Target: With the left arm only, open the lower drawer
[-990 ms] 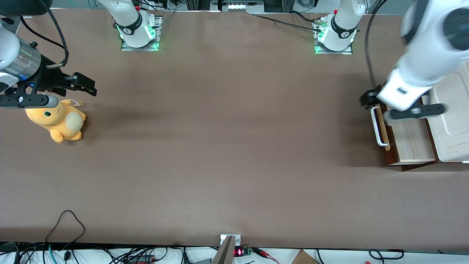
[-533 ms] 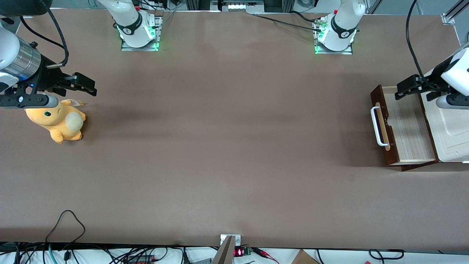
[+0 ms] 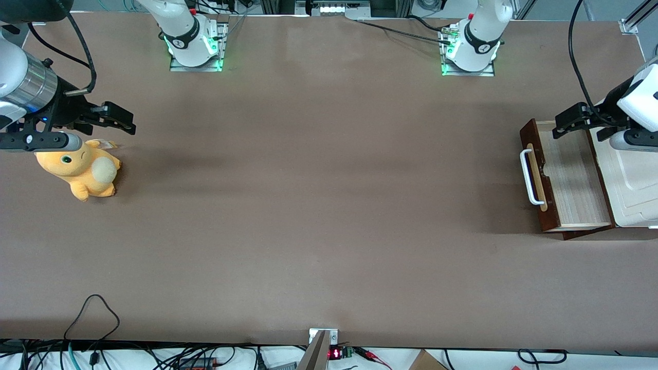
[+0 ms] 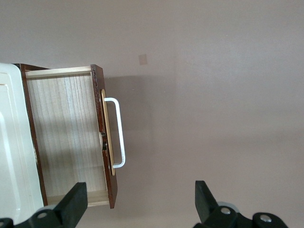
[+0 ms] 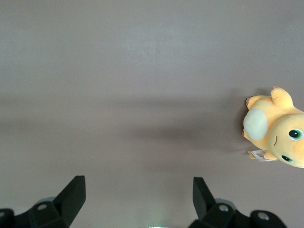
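Lower drawer stands pulled well out of its cabinet at the working arm's end of the table, its light wood inside bare to the camera and its dark brown front turned toward the table's middle. On that front sits the white bar handle, mounted on a pale wood strip; nothing touches it.

Farther from the front camera than the handle, the gripper of the left arm hangs above the drawer's farthest corner — clear of the wood, with its jaws spread wide and nothing between them. The wrist view confirms this: the gripper has both black fingers set well apart, the drawer and its handle lie below, the drawer's nearer front corner between the two fingers, and neither finger meets the handle or the front.

Toward the parked arm's end of the table lies an orange plush toy — well apart from the drawer.
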### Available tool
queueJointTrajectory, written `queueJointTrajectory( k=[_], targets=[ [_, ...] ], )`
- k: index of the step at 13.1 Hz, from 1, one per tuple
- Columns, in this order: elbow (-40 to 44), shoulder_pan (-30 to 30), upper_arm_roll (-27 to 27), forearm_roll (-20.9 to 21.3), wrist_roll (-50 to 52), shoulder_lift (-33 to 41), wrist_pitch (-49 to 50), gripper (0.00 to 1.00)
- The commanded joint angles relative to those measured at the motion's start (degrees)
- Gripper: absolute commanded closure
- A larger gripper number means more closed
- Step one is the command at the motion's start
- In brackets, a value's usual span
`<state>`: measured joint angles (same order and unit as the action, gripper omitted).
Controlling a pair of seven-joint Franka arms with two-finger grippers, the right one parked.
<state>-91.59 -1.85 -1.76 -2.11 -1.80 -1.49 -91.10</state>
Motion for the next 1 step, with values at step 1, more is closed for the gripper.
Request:
queueJointTrajectory(
  k=[1],
  targets=[
    [0.8,0.01,-0.09,-0.09,-1.19,0.17,0.57,0.0]
  ],
)
